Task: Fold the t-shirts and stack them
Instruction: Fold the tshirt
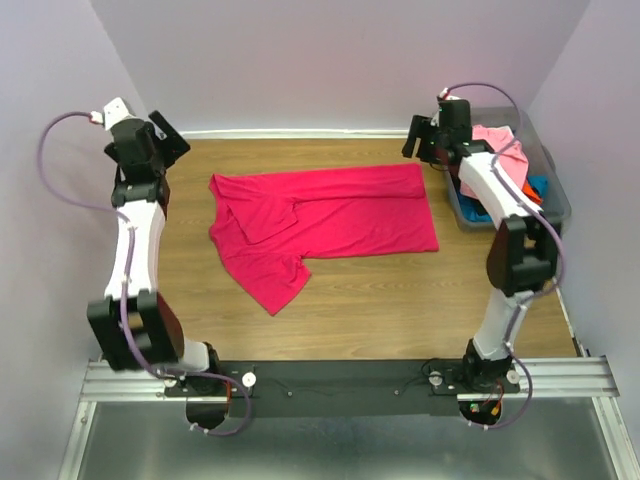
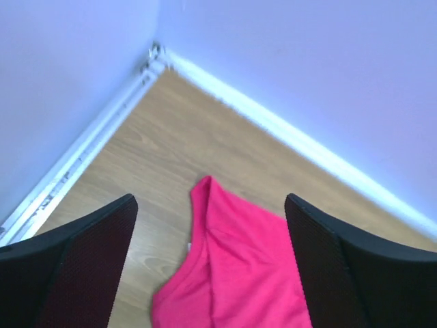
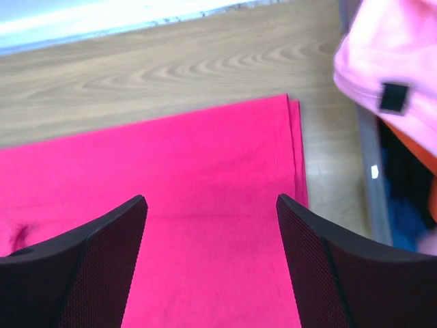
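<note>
Top external view: your crimson t-shirt [image 1: 330, 215] lies on the wooden tabletop [image 1: 400, 300], just left of the grey bin [image 1: 556, 195], with a strip of bare wood between them.

Agreed. Your right wrist view shows that same strip, and two layered cloth edges at the shirt's corner nearest the bin.

What about your right pincer [image 1: 420, 140]?

It hangs at the bin's left rim, above that corner. Its fingers [image 3: 89, 266] are spread wide and there is nothing between them.

And your left pincer [image 1: 170, 135]?

It is on the far side of the shirt from the bin, near the back wall. In your left wrist view its fingers [image 2: 82, 266] also stand wide apart, holding nothing, with the shirt's end below them.

What do you have inside the bin?

A light pink t-shirt [image 1: 495, 140] is heaped on top and spills over the rim. Orange [image 3: 427, 164] and blue [image 3: 403, 219] cloth show underneath it.
</note>
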